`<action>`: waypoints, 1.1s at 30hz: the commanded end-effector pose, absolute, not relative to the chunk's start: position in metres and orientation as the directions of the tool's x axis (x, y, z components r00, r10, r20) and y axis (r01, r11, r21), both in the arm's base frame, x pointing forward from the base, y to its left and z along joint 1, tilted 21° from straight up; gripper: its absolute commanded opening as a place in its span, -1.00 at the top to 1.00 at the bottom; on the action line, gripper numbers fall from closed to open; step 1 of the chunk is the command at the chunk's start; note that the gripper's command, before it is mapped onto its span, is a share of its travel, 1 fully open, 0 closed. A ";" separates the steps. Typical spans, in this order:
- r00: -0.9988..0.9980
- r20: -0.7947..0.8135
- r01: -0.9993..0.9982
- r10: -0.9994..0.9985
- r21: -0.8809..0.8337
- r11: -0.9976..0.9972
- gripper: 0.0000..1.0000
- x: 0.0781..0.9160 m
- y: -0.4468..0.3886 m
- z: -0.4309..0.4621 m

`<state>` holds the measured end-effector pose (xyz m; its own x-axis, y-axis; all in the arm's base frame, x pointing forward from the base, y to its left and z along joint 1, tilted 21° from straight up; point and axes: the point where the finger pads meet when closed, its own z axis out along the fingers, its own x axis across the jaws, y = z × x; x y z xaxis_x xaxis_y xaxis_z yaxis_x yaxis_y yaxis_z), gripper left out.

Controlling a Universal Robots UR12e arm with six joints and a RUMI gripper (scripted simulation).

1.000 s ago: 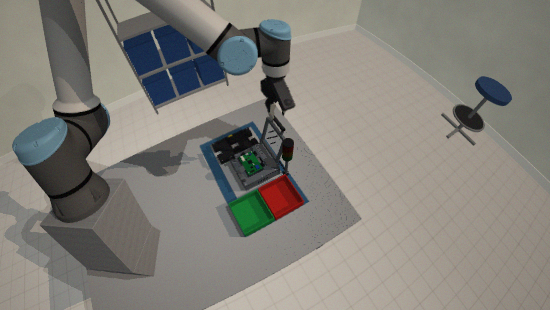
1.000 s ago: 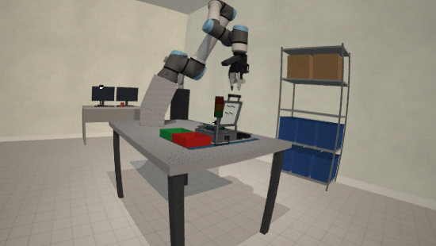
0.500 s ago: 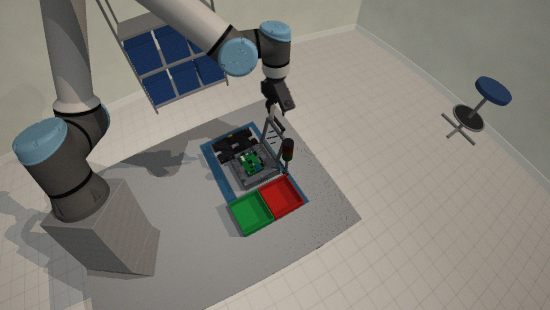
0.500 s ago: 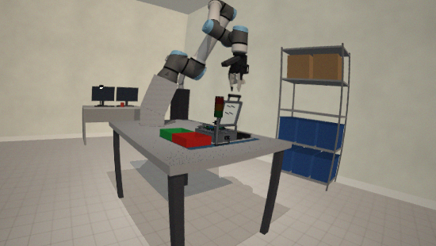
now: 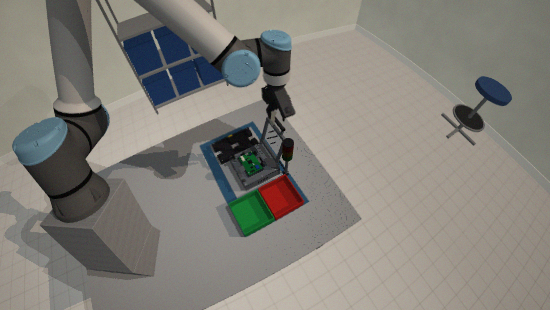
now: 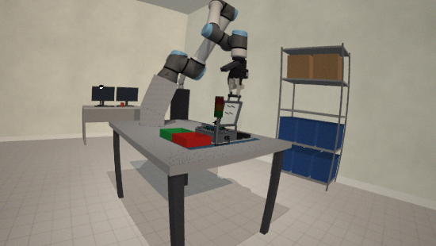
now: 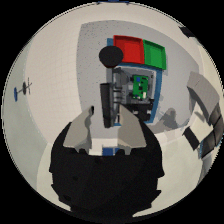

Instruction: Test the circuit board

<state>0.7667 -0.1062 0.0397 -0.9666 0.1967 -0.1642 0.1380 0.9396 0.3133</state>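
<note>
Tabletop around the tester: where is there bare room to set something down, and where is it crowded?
Bare patches: between the robot's pedestal and the green bin; beyond the red bin, toward the table corner. Crowded: the blue-edged area, with tester, black tray and signal light.

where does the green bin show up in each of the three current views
Top: the green bin is just below the middle of the picture.
Exterior: it is a little left of the middle, partly behind the red bin.
Wrist: it is in the upper part, right of the middle.
Shared landmark: the red bin, right beside it in all three.
</note>
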 end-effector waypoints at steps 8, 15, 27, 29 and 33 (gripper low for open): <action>-0.966 -0.166 0.138 0.197 0.313 0.940 0.40 0.769 -0.106 0.034; -0.966 -0.166 0.138 0.197 0.313 0.940 0.40 0.769 -0.106 0.034; -0.966 -0.166 0.138 0.197 0.313 0.940 1.00 0.769 -0.106 0.034; -0.966 -0.166 0.138 0.197 0.313 0.940 1.00 0.769 -0.106 0.034; -0.966 -0.166 0.138 0.197 0.313 0.940 1.00 0.769 -0.106 0.034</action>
<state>0.7684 -0.1052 0.0332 -0.9666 0.1968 -0.1644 0.1380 0.9396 0.3132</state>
